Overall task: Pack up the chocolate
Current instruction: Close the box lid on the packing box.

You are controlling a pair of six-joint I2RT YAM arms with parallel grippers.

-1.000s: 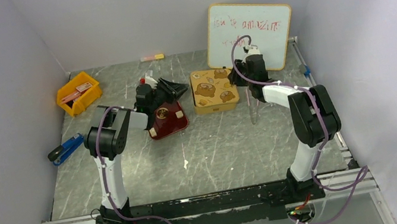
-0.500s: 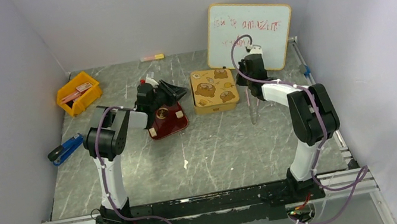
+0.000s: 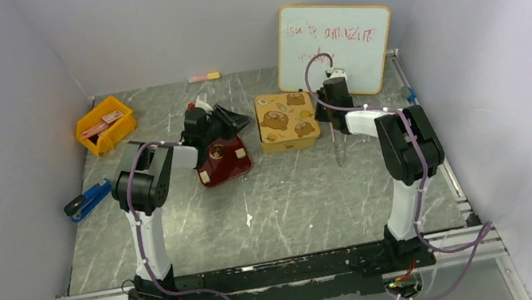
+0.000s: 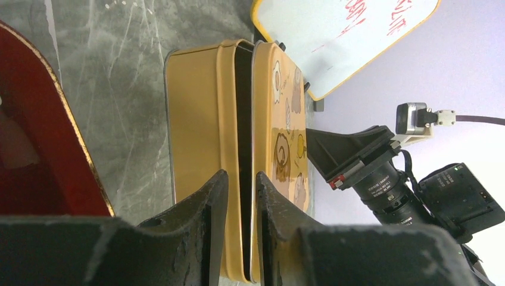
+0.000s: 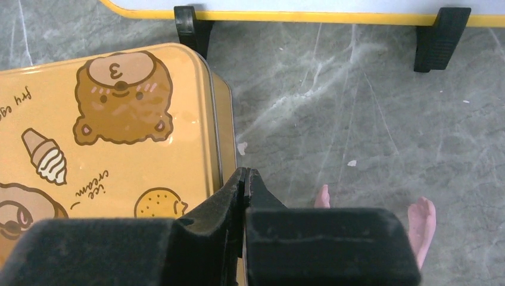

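Two pale chocolate pieces (image 3: 217, 152) (image 3: 205, 177) lie on the dark red tray (image 3: 232, 168). To the tray's right stands the gold bear tin (image 3: 288, 121). From the left wrist its lid (image 4: 280, 113) sits a dark slit apart from the base (image 4: 196, 113). My left gripper (image 3: 235, 120) hovers between tray and tin, just short of the tin's left side. Its jaws (image 4: 242, 179) are a narrow gap apart, and nothing shows between them. My right gripper (image 5: 245, 174) is shut, empty, tips beside the tin's right edge (image 5: 223, 119).
A whiteboard (image 3: 333, 43) leans behind the tin, its feet (image 5: 186, 24) close to my right gripper. A pink-tipped tool (image 5: 421, 217) lies right of the tin. A yellow bin (image 3: 106, 125) and a blue tool (image 3: 87, 198) sit at the left. A camera lens (image 4: 387, 185) shows beyond the tin.
My right gripper has closed and drifted slightly lower beside the tin, its forearm swinging inward. The left arm, the tray and the tin have not moved.
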